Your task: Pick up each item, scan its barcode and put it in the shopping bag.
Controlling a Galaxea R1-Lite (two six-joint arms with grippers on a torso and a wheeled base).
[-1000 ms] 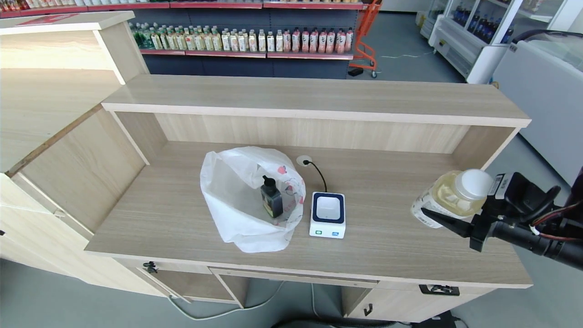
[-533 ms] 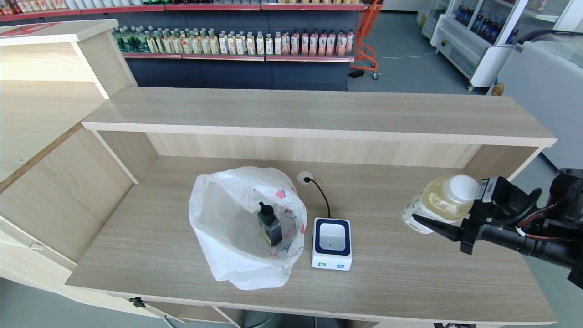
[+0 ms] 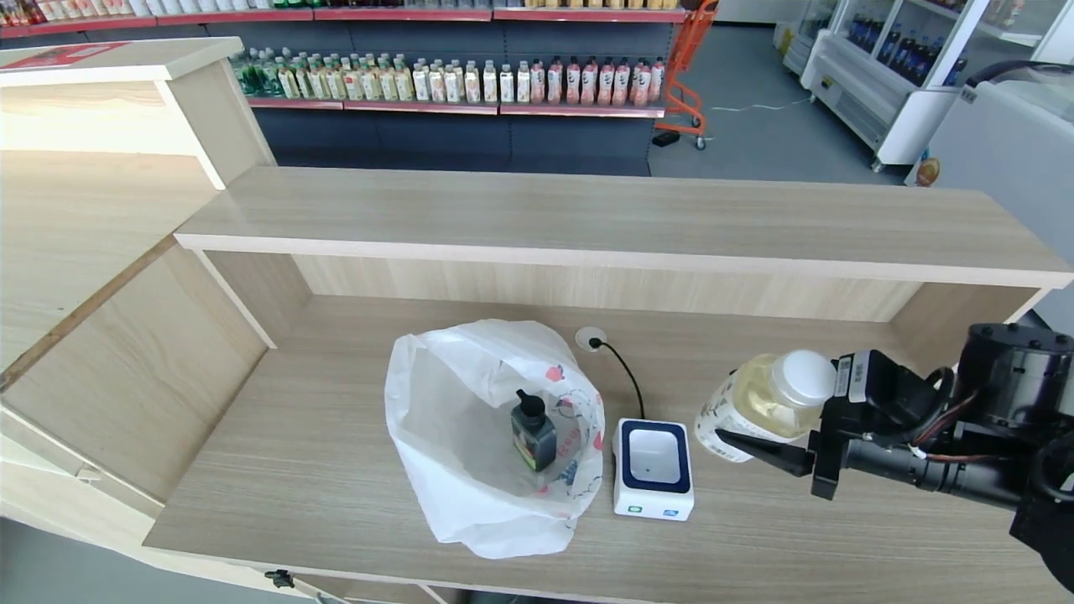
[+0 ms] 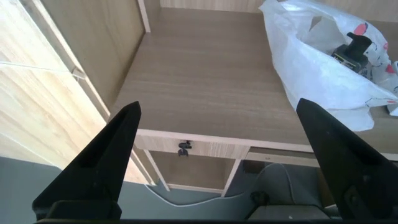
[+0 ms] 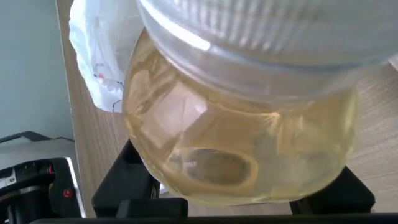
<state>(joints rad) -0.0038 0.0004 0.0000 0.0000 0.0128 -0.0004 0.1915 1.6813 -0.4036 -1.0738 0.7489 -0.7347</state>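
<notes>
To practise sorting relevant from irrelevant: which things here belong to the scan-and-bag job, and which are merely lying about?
Part of the job: clear plastic bottle of yellow liquid with white cap, held in the right hand; white box-shaped barcode scanner; white plastic shopping bag; small black bottle inside it.
Just lying about: rows of drink bottles on the back shelf; orange metal trolley.
</notes>
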